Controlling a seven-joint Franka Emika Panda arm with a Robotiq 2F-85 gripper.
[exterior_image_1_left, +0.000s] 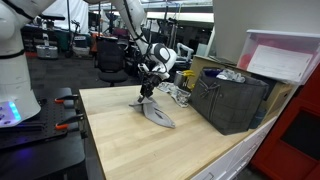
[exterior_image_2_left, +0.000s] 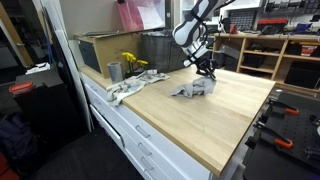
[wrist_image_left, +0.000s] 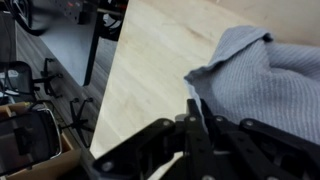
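**Item 1. Gripper** (exterior_image_1_left: 147, 93). Robotiq end effector on the Panda arm, angled down over the tabletop.
- The jaws were drawn together to a narrow pinch, and a fold of fabric was caught between them.
- In the wrist view the gripper (wrist_image_left: 196, 118) had its dark fingers (wrist_image_left: 188, 128) meeting at the cloth's near edge.
- It was also seen in an exterior view (exterior_image_2_left: 207, 72), above one end of the fabric.

**Item 2. Grey cloth** (exterior_image_1_left: 160, 115). Soft and rumpled, held by the gripper.
- One end was gathered up to the fingertips, and the rest trailed down and lay on the wood.
- It sat towards the middle of the work surface, near the dark bin but apart from it.
- In an exterior view the cloth (exterior_image_2_left: 192, 90) lay as a low heap directly below the gripper.
- In the wrist view it (wrist_image_left: 265, 85) filled the right side of the picture.

**Item 3. Wooden tabletop** (exterior_image_1_left: 120, 140). Pale butcher-block surface that bore the cloth, shown in both exterior views (exterior_image_2_left: 215, 120) and in the wrist view (wrist_image_left: 150, 70).

**Item 4. Dark bin** (exterior_image_1_left: 232, 105). Soft-sided bin standing at the back of the table. It was also seen in an exterior view (exterior_image_2_left: 160, 48).

**Item 5. Second cloth** (exterior_image_2_left: 125, 90). Light-coloured and crumpled, near the table's edge and well apart from the grey cloth.

**Item 6. Metal cup** (exterior_image_2_left: 114, 71). Upright, just beside the second cloth.

**Item 7. Yellow item** (exterior_image_2_left: 131, 62). Next to the cup; what kind of thing it was could not be made out.

**Item 8. White drawers** (exterior_image_2_left: 140, 140). Fitted beneath the tabletop.
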